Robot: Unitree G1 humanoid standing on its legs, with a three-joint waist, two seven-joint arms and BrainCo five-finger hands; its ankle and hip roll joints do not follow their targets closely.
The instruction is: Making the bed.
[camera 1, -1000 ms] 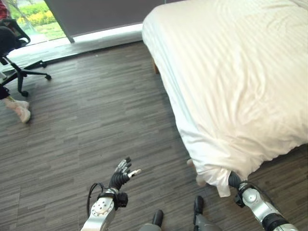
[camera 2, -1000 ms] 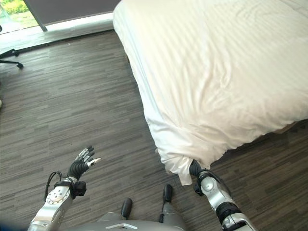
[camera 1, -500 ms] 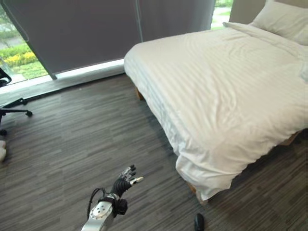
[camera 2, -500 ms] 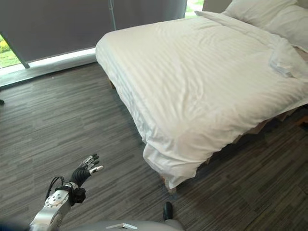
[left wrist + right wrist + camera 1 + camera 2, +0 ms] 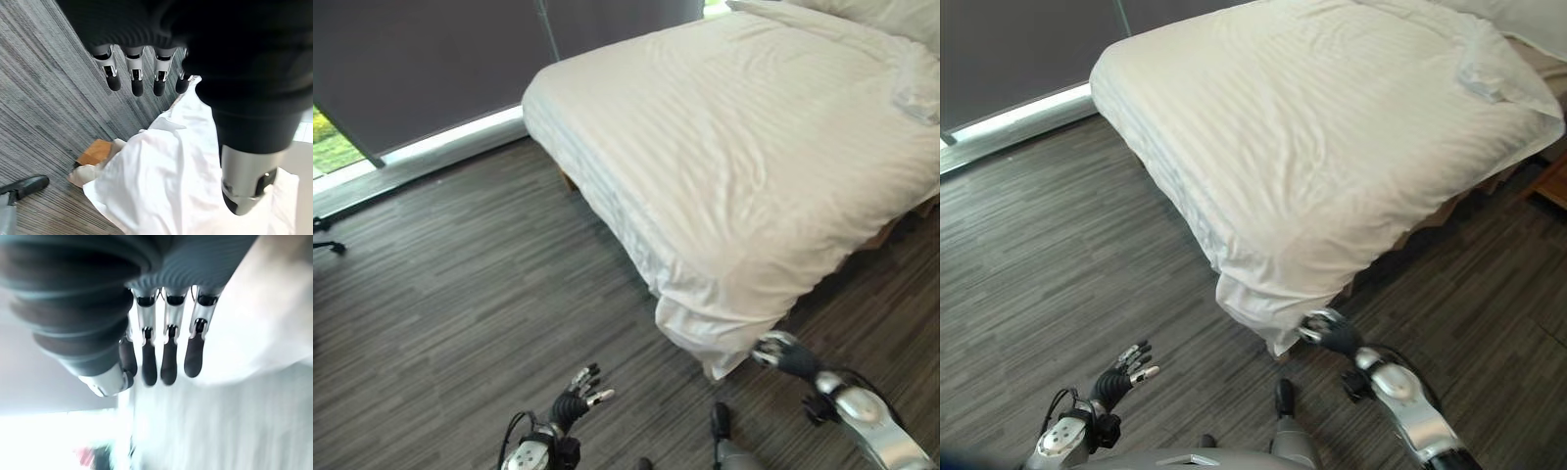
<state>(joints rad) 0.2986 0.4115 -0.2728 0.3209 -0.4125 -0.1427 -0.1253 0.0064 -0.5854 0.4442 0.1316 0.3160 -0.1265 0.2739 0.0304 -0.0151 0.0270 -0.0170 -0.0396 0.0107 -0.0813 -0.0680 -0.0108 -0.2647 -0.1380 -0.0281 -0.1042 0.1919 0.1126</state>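
The wide bed stands on the dark grey wood-plank floor, its foot corner pointing toward me. A white, faintly striped duvet covers the whole mattress and drapes over the near edge; at the foot corner its bunched white tip hangs down close to the floor. In my left wrist view the same hanging corner falls beside a brown wooden bed leg. A small fold of white cloth lies on top of the duvet toward the head end, and the edge of a white pillow shows at the far end of the bed. Behind the bed a dark grey curtain hangs over a bright strip of window at floor level.

My right hand is raised just below the hanging duvet corner, near it but with no cloth in it; in my right wrist view its fingers run straight and side by side, holding nothing. My left hand hovers low over the bare floor, well apart from the bed, with its fingers extended and the thumb held apart, also empty.
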